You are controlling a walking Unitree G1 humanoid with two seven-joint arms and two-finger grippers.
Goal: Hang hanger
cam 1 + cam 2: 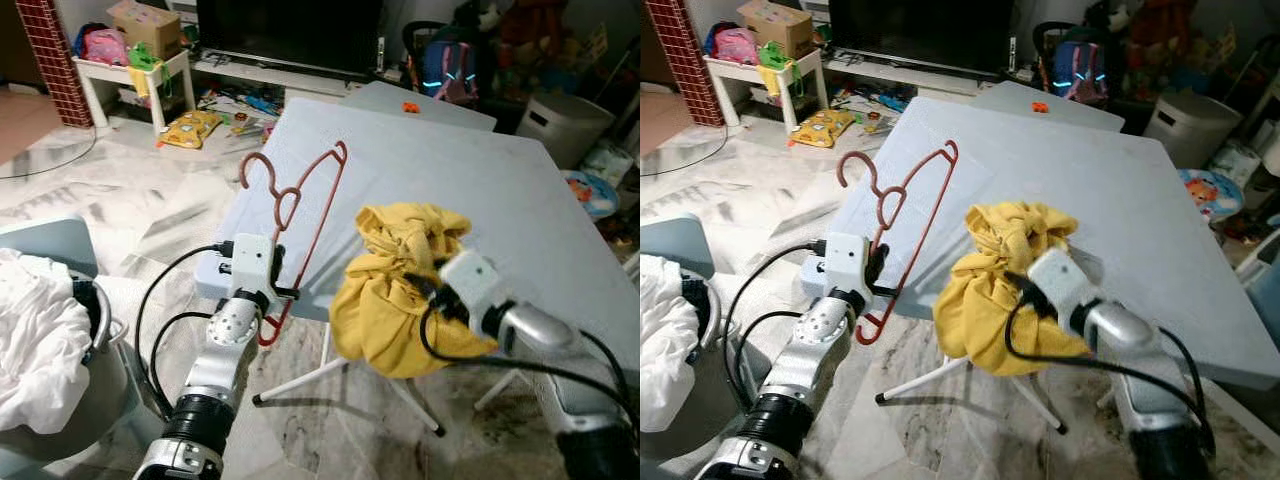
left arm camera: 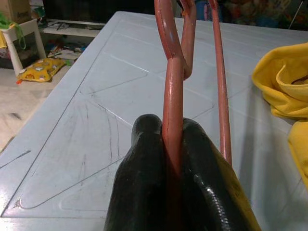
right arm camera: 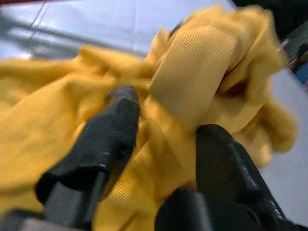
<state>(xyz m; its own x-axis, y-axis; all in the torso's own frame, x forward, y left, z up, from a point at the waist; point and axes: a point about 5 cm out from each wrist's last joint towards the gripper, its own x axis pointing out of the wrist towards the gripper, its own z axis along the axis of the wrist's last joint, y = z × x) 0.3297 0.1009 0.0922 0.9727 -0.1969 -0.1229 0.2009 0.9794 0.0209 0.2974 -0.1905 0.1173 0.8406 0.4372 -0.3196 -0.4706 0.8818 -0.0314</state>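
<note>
One pale blue table (image 1: 520, 200) amid floor clutter (image 1: 215, 115)

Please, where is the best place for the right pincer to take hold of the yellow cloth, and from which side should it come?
Probably the knotted ridge on top of the yellow cloth, approached from the table's near edge, where the right pincer is open against it. That bunched fold stands proud, unlike the limp part hanging off the edge.

Your head views: bright, even indoor light, sharp centre, soft shadows under table (image 1: 520, 210). Your right wrist view: motion-blurred, yellow cloth (image 3: 202, 82) smeared.
</note>
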